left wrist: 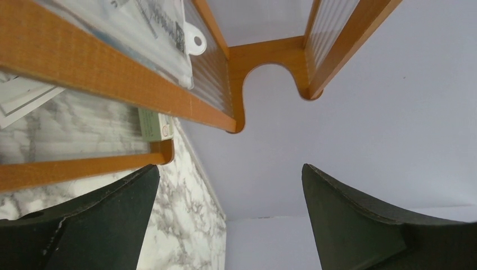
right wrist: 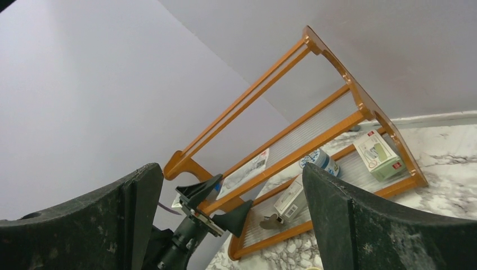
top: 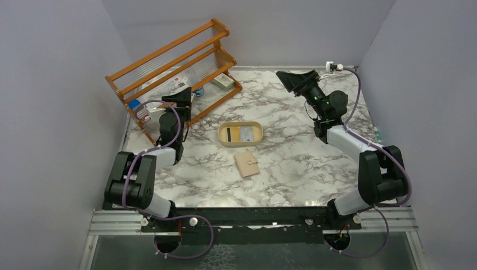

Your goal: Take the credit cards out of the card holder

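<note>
A white, grey-veined marble table (top: pixel 292 163) sits between plain lilac-grey walls (top: pixel 50 84). The left claw (top: pixel 181 100) hangs with its jaws wide apart and empty, right against a wooden rack (top: pixel 169 62). The right claw (top: pixel 296 77) is raised above the far right of the table, also spread and empty.

The tan card holder (top: pixel 246 164) lies flat between the two claws, nearer the arm bases than either. Just beyond it is a cream oval tray (top: pixel 220 134) holding cards (top: pixel 239 134): one dark-striped and one pale, but too small to count surely.

Both wrist views show the rack, the walls and some of the table. The small boxes (right wrist: pixel 379 154) on the rack's shelves are unreadable.
</note>
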You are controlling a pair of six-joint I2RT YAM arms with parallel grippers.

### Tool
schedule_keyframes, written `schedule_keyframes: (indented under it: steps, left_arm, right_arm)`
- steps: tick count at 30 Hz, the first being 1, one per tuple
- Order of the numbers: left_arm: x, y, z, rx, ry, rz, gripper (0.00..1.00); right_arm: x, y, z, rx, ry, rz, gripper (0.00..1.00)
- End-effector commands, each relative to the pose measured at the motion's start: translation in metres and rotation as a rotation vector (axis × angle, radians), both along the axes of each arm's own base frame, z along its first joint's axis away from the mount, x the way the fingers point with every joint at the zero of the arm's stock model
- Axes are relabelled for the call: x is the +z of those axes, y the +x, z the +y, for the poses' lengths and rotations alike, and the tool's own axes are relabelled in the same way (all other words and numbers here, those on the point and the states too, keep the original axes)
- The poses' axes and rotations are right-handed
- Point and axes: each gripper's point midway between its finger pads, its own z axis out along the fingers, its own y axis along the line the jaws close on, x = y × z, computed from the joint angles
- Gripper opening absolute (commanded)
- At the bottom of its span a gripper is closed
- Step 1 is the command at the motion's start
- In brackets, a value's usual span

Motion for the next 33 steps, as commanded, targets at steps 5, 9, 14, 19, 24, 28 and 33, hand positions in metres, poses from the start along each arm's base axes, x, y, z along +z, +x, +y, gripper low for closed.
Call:
schedule_keyframes:
  steps: [5, 9, 14, 19, 24, 28, 33]
  left_arm:
    - [0.040, 0.038, 0.013, 0.041, -0.154, -0.271, 0.87]
    - [0.035, 0.052, 0.015, 0.053, -0.142, -0.298, 0.76]
    - [0.037, 0.064, 0.022, 0.084, -0.095, -0.299, 0.64]
    - [0.043, 0.073, 0.033, 0.110, -0.060, -0.322, 0.42]
    - [0.040, 0.076, 0.049, 0.163, -0.036, -0.316, 0.28]
    - [0.038, 0.075, 0.061, 0.208, -0.009, -0.316, 0.14]
    - [0.033, 0.072, 0.080, 0.282, 0.015, -0.312, 0.02]
  right_arm:
    - [-0.009, -0.010, -0.003, 0.012, -0.029, -0.010, 1.00]
    - [-0.009, -0.010, -0.005, -0.008, -0.052, -0.016, 1.00]
    - [-0.008, -0.010, -0.007, -0.016, -0.069, -0.020, 1.00]
    - [-0.012, -0.008, -0.005, 0.002, -0.059, -0.010, 1.00]
    - [-0.019, -0.008, -0.003, 0.014, -0.051, 0.002, 1.00]
    - [-0.023, -0.008, -0.004, 0.014, -0.056, 0.008, 1.00]
    - [-0.027, -0.007, -0.001, 0.028, -0.061, 0.011, 1.00]
